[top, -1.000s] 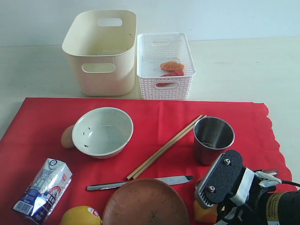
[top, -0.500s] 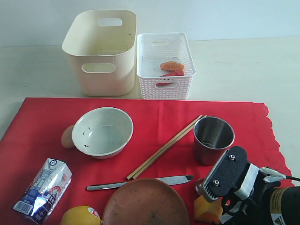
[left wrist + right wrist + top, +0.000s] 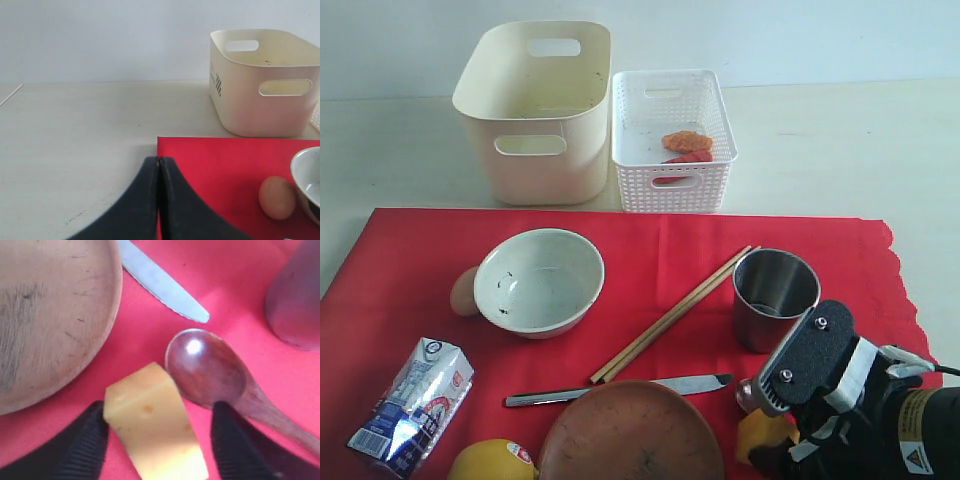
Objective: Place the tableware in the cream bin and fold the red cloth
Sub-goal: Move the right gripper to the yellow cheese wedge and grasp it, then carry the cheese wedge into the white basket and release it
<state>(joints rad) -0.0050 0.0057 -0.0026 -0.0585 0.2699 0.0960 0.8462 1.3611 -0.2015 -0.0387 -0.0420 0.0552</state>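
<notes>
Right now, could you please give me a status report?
Left pincer shut, empty, at cloth edge. Right pincer open around cheese, spoon beside it. Bowl, cup, knife on cloth; bin looks empty.

Printing on the small milk carton (image 3: 410,405) was too small to read, dark mark on the cream bin (image 3: 250,107) wall was illegible, yellow label (image 3: 917,458) on the right arm (image 3: 820,365) was unreadable.

Glossy dark wooden spoon (image 3: 207,370), scuffed matt wooden plate (image 3: 50,315), seemingly brushed steel cup (image 3: 767,330)
</notes>
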